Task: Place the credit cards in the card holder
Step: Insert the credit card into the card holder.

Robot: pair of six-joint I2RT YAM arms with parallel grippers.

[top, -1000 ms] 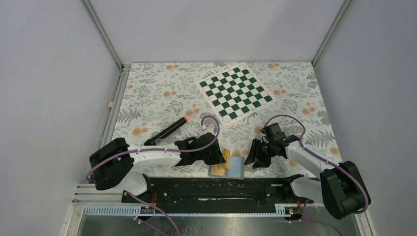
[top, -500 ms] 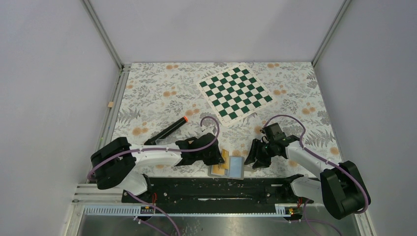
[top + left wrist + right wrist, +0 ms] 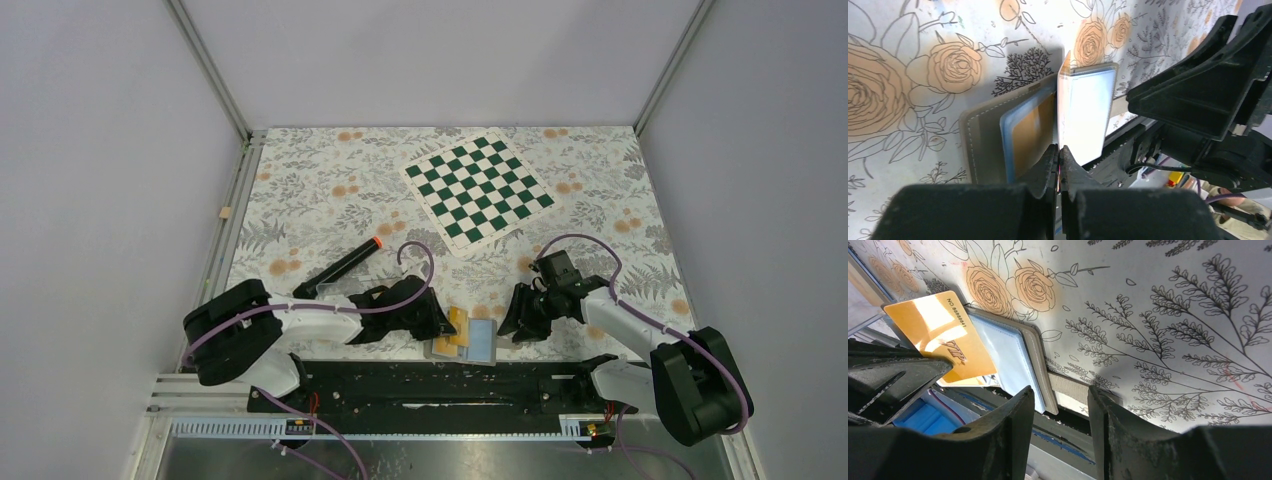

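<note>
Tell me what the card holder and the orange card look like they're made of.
The card holder has a matte grey cover, possibly faux leather or fabric, with a stitched line along its edge. Its inner pockets look like soft translucent plastic with a slight sheen. The orange card is probably stiff glossy plastic: it stays flat, shows bright glare and carries printed numbers.

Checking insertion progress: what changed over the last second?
The left arm shifted slightly toward the near edge, its cable loop leaning left; the left hand stays shut on the credit card at the open card holder. The right hand, marker and chessboard stayed put.
</note>
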